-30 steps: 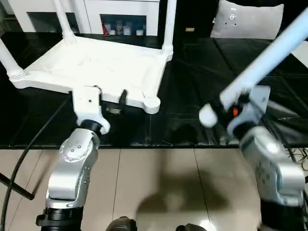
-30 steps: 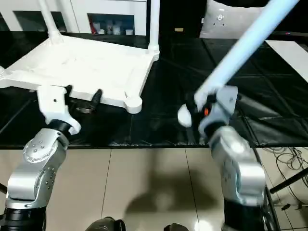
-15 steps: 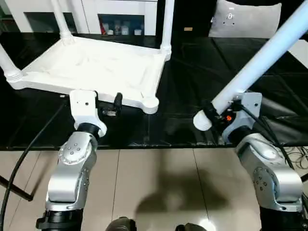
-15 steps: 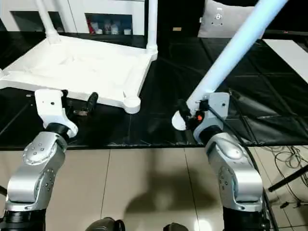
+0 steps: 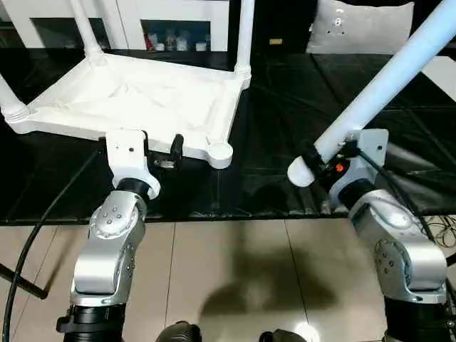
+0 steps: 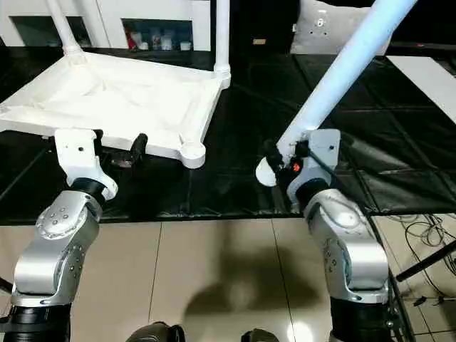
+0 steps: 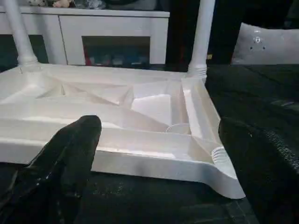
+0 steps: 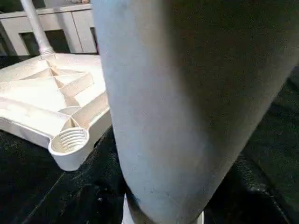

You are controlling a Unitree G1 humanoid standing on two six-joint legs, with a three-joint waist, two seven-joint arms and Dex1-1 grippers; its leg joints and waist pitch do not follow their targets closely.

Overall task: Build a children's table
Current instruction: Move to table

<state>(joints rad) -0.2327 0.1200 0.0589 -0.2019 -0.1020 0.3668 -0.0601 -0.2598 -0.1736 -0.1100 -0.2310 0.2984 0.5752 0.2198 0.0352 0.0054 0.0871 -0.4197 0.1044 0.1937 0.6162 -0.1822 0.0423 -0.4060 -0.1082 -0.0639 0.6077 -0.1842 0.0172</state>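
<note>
Upturned children's table (image 5: 142,100) on black tabletop (image 5: 285,107), empty corner socket (image 5: 220,150) nearest robot, left pincer (image 5: 158,151) spread open just beside table edge, right pincer (image 5: 326,158) clamped on loose table leg (image 5: 385,85), leg tilted up, away from socket.

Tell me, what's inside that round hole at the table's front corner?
The corner socket holds no leg; ridged rings line its wall. Its inside is pale and plain to see. The right pincer holds the leg off to its side.
</note>
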